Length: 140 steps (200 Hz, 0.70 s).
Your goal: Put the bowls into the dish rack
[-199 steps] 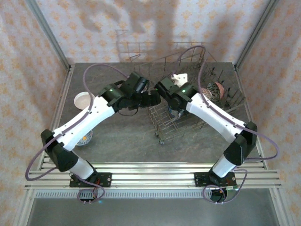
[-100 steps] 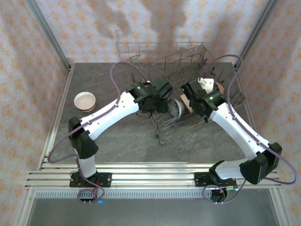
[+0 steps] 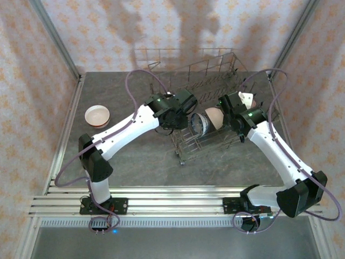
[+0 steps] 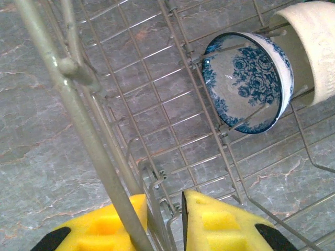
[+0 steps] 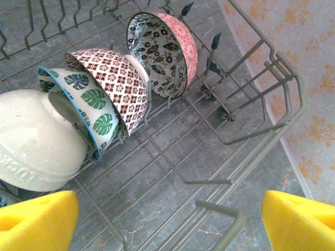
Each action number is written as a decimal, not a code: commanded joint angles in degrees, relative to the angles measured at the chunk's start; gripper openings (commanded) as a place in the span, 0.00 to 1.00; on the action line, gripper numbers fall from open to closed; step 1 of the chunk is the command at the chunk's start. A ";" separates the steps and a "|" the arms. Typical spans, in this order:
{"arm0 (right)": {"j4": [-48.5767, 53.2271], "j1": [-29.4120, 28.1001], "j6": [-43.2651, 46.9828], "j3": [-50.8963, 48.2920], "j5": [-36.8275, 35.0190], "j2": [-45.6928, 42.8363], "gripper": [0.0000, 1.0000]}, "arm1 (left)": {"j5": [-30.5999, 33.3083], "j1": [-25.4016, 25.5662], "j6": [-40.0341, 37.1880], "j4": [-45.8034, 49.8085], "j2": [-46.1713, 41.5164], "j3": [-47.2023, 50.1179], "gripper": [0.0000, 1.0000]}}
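Grey wire dish rack (image 3: 215,67), upper centre, holds five: blue-white bowl (image 4: 246,83), white bowl (image 5: 36,141), green-leaf bowl (image 5: 89,102), brown-checked bowl (image 5: 112,83), pink-backed bowl (image 5: 162,52). Outstanding: pinkish bowl (image 3: 97,115), on table (image 3: 135,156), left. Left gripper (image 4: 165,209) narrowly parted on the rack's wire edge, right gripper (image 5: 167,219) wide, empty.

A lab test cell dressed as a home kitchen: a grey stone-look tabletop (image 3: 140,162) boxed in left, right and far by floral wallpaper panels (image 3: 97,38) on bare aluminium posts (image 3: 56,40), with slotted aluminium rails (image 3: 172,202) along the near edge holding robot arm bases (image 3: 105,205)
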<state>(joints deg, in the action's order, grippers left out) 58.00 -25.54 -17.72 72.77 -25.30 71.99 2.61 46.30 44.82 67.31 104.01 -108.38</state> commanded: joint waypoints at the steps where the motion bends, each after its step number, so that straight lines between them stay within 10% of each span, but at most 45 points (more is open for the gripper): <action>1: -0.17 0.36 0.40 -0.01 0.35 -0.90 0.90 | 5.50 -3.16 -4.43 8.14 -3.98 1.55 0.21; 107: -0.25 0.39 -0.63 2.29 3.63 3.16 0.90 | 14.97 -14.81 -18.02 16.98 -5.83 0.14 0.24; 140: -1.18 0.40 0.13 3.45 4.64 5.54 0.90 | 13.61 -16.44 -19.24 16.31 -9.18 -1.74 0.66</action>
<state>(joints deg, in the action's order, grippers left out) 57.60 -25.54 -17.82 73.36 -21.08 75.92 11.68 31.48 28.36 79.33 99.85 -106.87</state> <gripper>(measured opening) 0.902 0.507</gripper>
